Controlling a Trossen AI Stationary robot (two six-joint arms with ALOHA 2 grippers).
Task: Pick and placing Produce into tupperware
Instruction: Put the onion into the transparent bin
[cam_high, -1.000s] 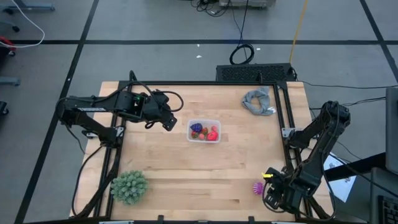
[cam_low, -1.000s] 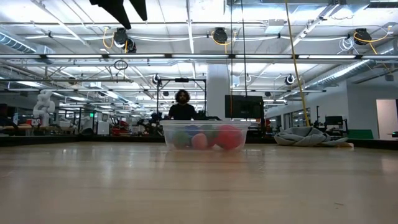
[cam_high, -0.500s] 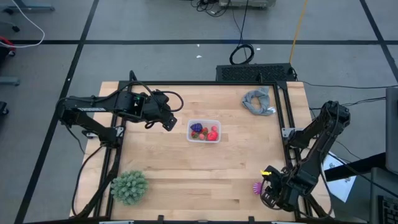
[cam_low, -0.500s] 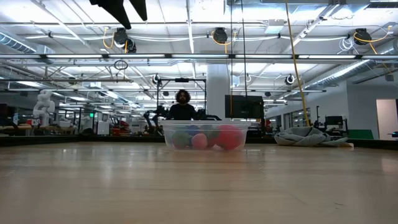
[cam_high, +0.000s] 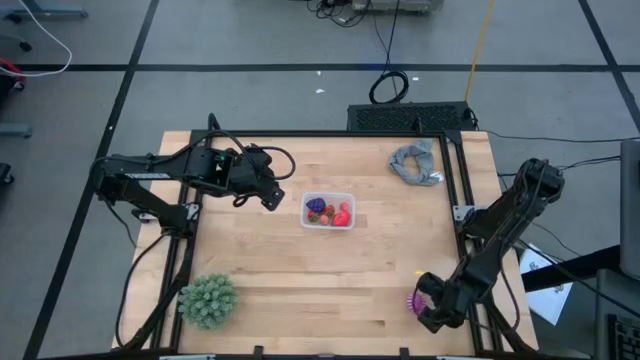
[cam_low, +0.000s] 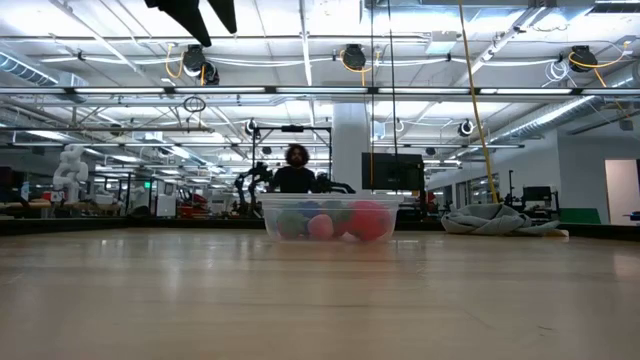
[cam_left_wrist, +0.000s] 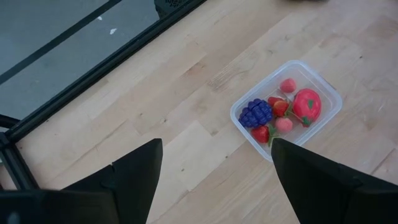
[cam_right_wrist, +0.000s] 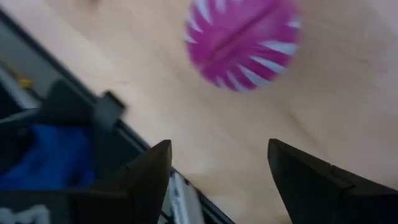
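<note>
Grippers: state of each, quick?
Left gripper: open, empty, beside the tupperware.
Right gripper: open, empty, at the magenta spiky ball.

Table (cam_high: 300, 270): light wood boards, bordered by a dark frame.
Tupperware (cam_high: 328, 210): set near the middle, red, pink and purple produce (cam_left_wrist: 283, 112) held inside.
Grey cloth (cam_high: 416, 164): crumpled at the far right corner.
Green spiky ball (cam_high: 208, 299): placed at the near left corner.
Magenta spiky ball (cam_high: 413, 300): found near the near right edge.

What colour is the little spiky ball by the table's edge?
The spiky ball is magenta with white-tipped spikes, seen best in the right wrist view.
</note>
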